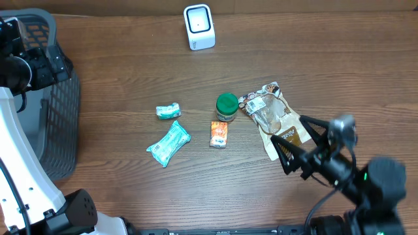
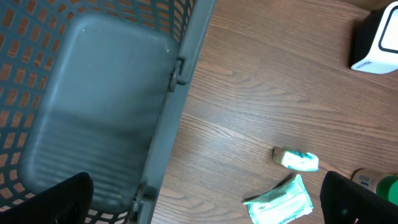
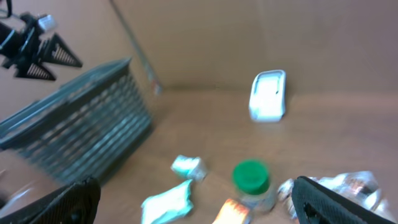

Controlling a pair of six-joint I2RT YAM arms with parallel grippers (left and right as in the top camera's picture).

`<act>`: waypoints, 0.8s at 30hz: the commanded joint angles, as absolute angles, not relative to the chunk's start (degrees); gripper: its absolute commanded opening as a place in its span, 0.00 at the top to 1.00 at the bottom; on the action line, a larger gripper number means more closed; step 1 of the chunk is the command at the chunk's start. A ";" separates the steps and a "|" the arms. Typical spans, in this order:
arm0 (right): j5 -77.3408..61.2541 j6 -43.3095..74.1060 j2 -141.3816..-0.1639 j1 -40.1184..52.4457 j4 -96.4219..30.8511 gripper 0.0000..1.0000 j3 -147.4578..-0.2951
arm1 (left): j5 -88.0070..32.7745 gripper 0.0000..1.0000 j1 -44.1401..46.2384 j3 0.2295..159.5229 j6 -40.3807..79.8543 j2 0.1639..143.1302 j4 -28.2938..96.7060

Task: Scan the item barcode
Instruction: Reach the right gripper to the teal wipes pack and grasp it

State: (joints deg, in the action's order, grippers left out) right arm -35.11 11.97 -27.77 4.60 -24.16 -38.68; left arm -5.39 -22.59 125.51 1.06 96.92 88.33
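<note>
The overhead camera looked straight down on the whole surface [image 1: 130, 65]. The left wrist camera hung close above the basket [image 2: 93, 106] at the left, facing down. The right wrist camera sat low at the near right, facing the far wall, blurred. All three caught the white scanner [image 1: 199, 26] and the green-lidded jar [image 1: 226, 104].

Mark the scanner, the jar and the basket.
scanner [image 1: 199, 26], overhead view, middle of its white front face.
jar [image 1: 226, 103], overhead view, centre of its green lid.
basket [image 1: 64, 130], overhead view, on its grey mesh side wall.
</note>
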 commanded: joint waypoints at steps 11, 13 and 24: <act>-41.82 3.99 -62.96 10.50 -53.08 0.00 -73.78 | -5.56 0.00 -22.48 125.71 -0.03 97.21 88.25; -40.82 4.01 -68.47 13.82 -55.88 0.00 -77.45 | -5.56 0.01 -22.48 125.71 -0.03 97.21 88.27; -40.84 5.19 -92.68 28.16 -55.37 0.00 -82.50 | -5.56 0.01 -22.48 125.71 -0.03 97.21 88.27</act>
